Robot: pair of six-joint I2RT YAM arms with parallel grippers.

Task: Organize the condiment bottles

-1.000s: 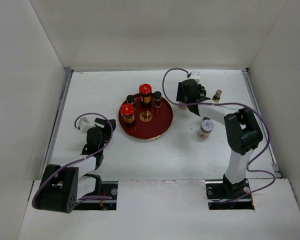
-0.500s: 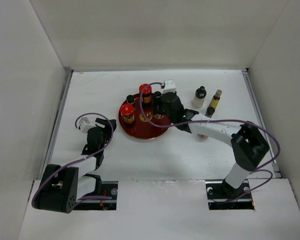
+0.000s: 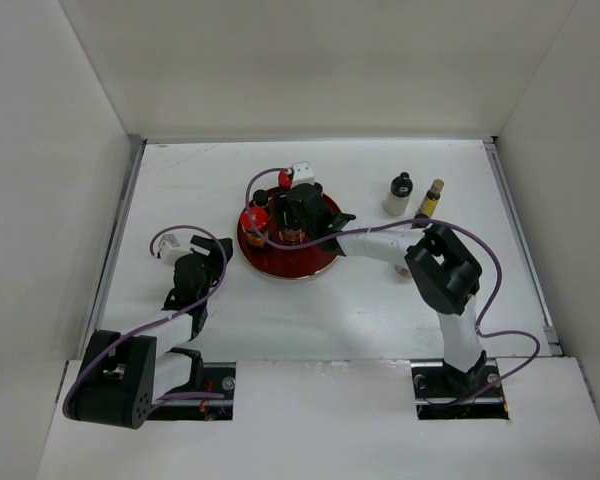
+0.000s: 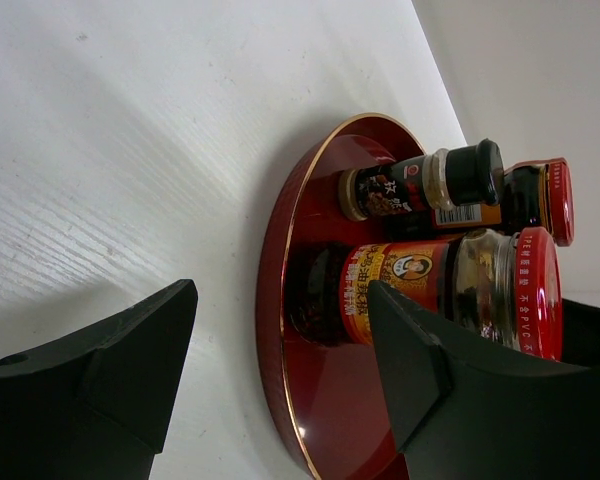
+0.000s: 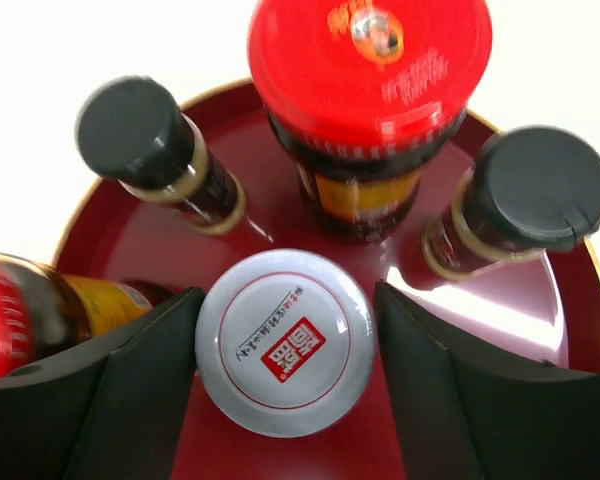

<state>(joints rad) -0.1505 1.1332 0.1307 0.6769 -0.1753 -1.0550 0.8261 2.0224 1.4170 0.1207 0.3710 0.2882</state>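
A round red tray (image 3: 280,262) holds several condiment bottles. My right gripper (image 3: 294,222) hangs over its middle, open, with its jaws either side of a white-lidded jar (image 5: 283,342) and a small gap at the right finger. Around that jar stand a red-capped amber jar (image 5: 370,60), two black-capped dark bottles (image 5: 135,125) (image 5: 540,190) and another red-capped jar (image 5: 30,310). My left gripper (image 3: 215,250) is open and empty on the table left of the tray (image 4: 280,260), facing a red-capped jar (image 4: 450,295) and a black-capped bottle (image 4: 420,182).
A black-capped white bottle (image 3: 399,194) and a slim yellow tan-capped bottle (image 3: 429,199) stand on the table at the back right. My right arm stretches from the right across the table to the tray. White walls enclose the table.
My right gripper swung from the back right of the table leftward onto the tray and now straddles the middle jar. The arm now covers the lidded jar on the table. The left arm is still.
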